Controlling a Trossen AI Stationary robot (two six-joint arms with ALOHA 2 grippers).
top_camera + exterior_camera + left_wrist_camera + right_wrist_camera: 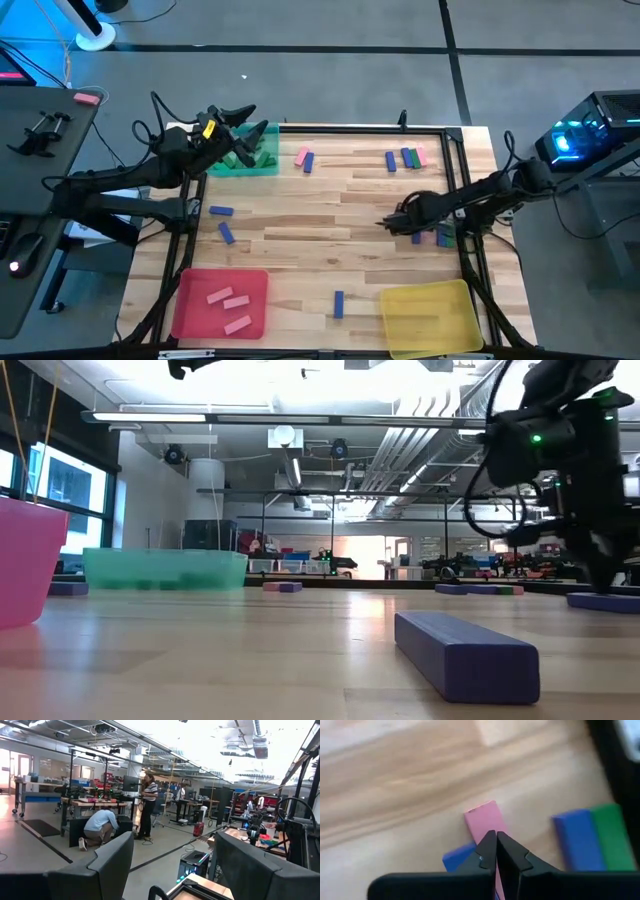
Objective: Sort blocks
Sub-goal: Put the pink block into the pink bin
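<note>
The right gripper (pixel 496 851) has its fingers pressed together, holding nothing, its tips low over a pink block (pixel 485 821) near the right edge of the table (pixel 300 250). A blue block (pixel 459 856) lies partly under the fingers just beside the pink one, and a blue block (pixel 574 839) touching a green block (pixel 611 836) lies a little farther toward the table's right rail. The left gripper (pixel 240 115) is spread wide and holds nothing, raised above the far left corner beside the green tray (pixel 262 164), which has green blocks in it. Other blocks are scattered: a pink and blue pair (pixel 304 158) and a blue, green and pink group (pixel 405 158) along the far edge, two blue ones (pixel 223 222) on the left, one blue (pixel 339 303) near the front between the red tray (pixel 190 290) and the yellow tray (pixel 430 310). Three pink blocks lie in the red tray. The middle of the table is bare wood.
</note>
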